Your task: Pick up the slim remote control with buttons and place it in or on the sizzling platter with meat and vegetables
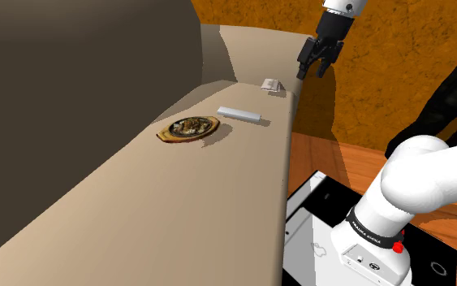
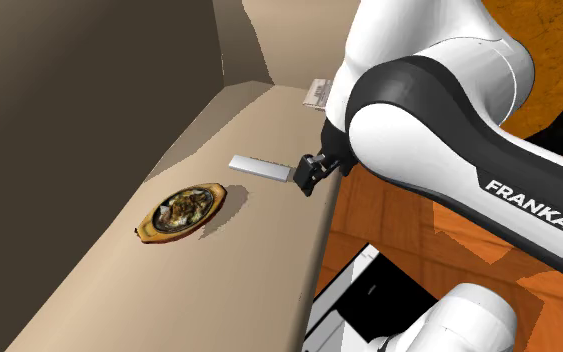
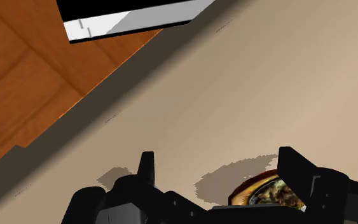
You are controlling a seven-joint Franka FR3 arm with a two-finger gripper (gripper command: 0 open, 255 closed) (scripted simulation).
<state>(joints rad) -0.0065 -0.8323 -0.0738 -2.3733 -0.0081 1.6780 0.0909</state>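
Running along a tall brown back wall, the beige worktop (image 1: 137, 211) ends in a straight edge above an orange-brown wooden floor (image 1: 324, 158), where the white-topped stand (image 1: 316, 236) sits. A mottled orange wall closes the room behind.

Three things lie on the worktop, one of each:
- One slim pale grey remote (image 1: 240, 114), flat, near the worktop's edge.
- One oval brown platter (image 1: 188, 127) of dark food, just beside the remote on the shoulder view's left, apart from it.
- One small pale object (image 1: 272, 84) farther along the edge; what it is I cannot tell.

One gripper (image 1: 316, 69) hangs above the worktop's edge, clear of the remote, its fingers (image 3: 147, 167) spread wide and holding nothing.
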